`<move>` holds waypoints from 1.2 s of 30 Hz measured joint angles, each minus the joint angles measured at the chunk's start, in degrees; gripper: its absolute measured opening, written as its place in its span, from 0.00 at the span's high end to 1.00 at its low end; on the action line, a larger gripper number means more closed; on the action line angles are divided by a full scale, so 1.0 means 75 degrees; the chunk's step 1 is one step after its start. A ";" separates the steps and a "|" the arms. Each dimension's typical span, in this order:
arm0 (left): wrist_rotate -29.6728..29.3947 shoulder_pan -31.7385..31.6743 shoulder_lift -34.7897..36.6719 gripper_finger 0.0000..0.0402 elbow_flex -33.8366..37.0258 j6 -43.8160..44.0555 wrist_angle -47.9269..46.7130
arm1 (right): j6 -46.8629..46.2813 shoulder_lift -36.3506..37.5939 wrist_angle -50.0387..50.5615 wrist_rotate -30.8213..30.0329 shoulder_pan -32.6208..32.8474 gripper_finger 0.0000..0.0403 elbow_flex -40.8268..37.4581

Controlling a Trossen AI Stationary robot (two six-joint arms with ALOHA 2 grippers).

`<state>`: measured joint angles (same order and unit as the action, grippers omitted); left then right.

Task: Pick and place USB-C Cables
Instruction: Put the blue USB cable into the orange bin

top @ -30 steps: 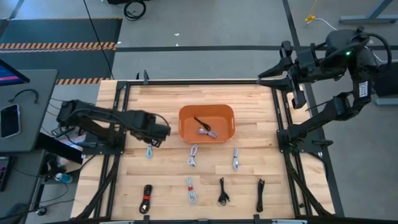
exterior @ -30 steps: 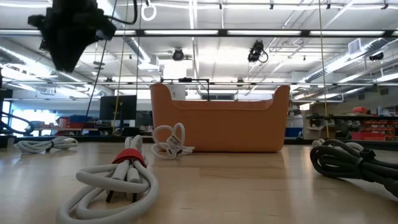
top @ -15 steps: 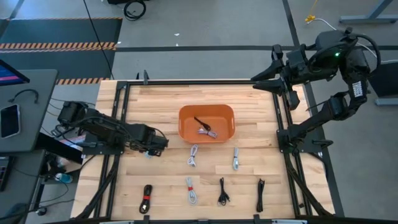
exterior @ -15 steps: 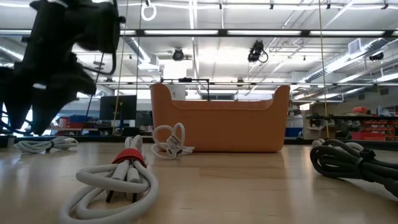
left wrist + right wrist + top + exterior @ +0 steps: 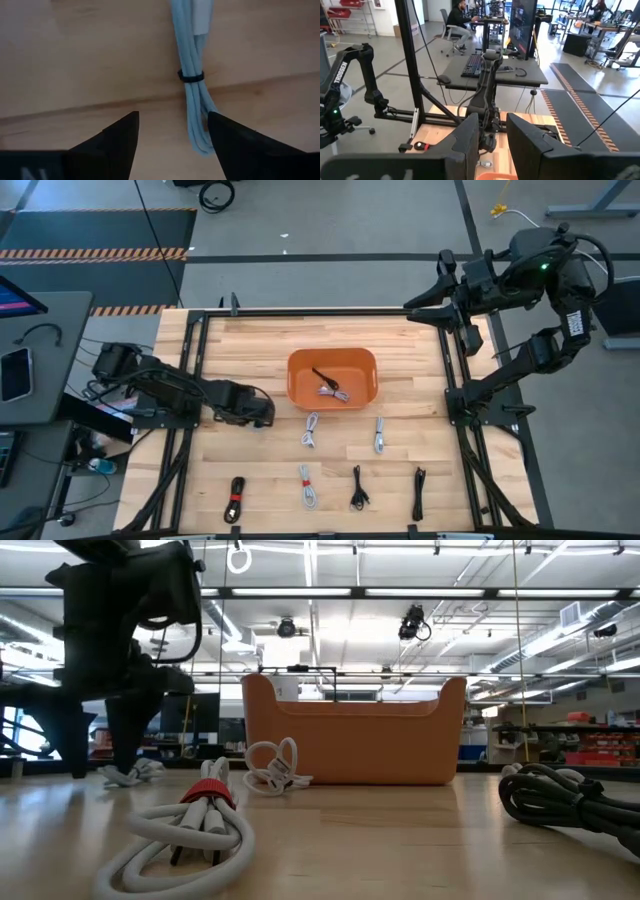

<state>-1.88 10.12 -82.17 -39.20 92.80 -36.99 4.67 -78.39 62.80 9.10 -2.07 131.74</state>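
My left gripper point(image 5: 255, 415) point(image 5: 100, 765) is down at the table left of the orange bin point(image 5: 300, 385), open, pointing down. In the left wrist view its fingers point(image 5: 172, 116) straddle a pale coiled USB-C cable point(image 5: 192, 75) with a black tie, lying flat on the wood nearer one finger. In the high view the gripper hides this cable. The bin holds a black and a white cable point(image 5: 335, 390). My right gripper point(image 5: 425, 298) point(image 5: 492, 125) waits open, high over the table's far right corner. My left gripper comes from above, and its fingers stand on either side of the pale cable, which lies along the gap. The cable's looped end point(image 5: 201, 145) lies right beside one finger point(image 5: 220, 137). I cannot tell whether they touch.
Loose cables lie on the wood near the bin: two white point(image 5: 311, 430) point(image 5: 379, 435), then a near row with a black one with a red band point(image 5: 235, 500), a white point(image 5: 307, 487) and two black point(image 5: 357, 488) point(image 5: 419, 493). Black frame rails point(image 5: 190, 380) run along both sides.
My left gripper has moved down and a little toward the near edge, from above the table to the wood over the pale cable, staying open. In the low view that cable now lies somewhat farther toward the table's right. My right arm has swung slightly toward the left.
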 joint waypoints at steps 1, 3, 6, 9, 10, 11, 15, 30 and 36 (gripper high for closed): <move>0.0048 -0.0028 0.0026 0.39 0.0000 0.0003 0.0111 | 0.0003 0.0000 0.0018 0.0001 0.0000 0.73 0.0000; 0.0192 -0.0102 0.0052 0.39 -0.0003 -0.0003 0.0340 | 0.0051 0.0003 0.0110 0.0000 0.0001 0.73 0.0000; 0.0566 -0.0231 0.0119 0.39 -0.0132 -0.0091 0.0503 | 0.0071 0.0003 0.0281 0.0001 0.0000 0.73 0.0000; 0.0580 -0.0280 0.0116 0.39 -0.0287 -0.0114 0.0435 | 0.0138 0.0003 0.0433 0.0003 0.0002 0.73 0.0000; 0.0490 -0.0297 0.0116 0.39 -0.0307 -0.0117 0.0449 | 0.0149 0.0003 0.0484 0.0003 0.0002 0.73 0.0000; 0.0411 -0.0316 0.0114 0.39 -0.0316 -0.0126 0.0454 | 0.0150 0.0003 0.0526 0.0004 0.0000 0.73 0.0000; -0.0161 -0.0343 0.0043 0.39 -0.0315 -0.0014 0.0045 | 0.0149 0.0003 0.0630 0.0014 0.0001 0.73 0.0000; -0.0344 -0.0384 -0.0898 0.44 -0.0341 0.0035 0.0200 | 0.0149 0.0003 0.0627 0.0221 0.0000 0.73 0.0000; -0.0019 -0.0497 -0.0909 0.73 -0.0338 -0.0571 -0.0154 | 0.0197 0.0003 0.0623 0.0217 0.0000 0.73 0.0000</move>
<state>-2.03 6.40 -88.98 -41.74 88.51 -38.14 6.15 -78.37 67.48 10.73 -2.07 131.74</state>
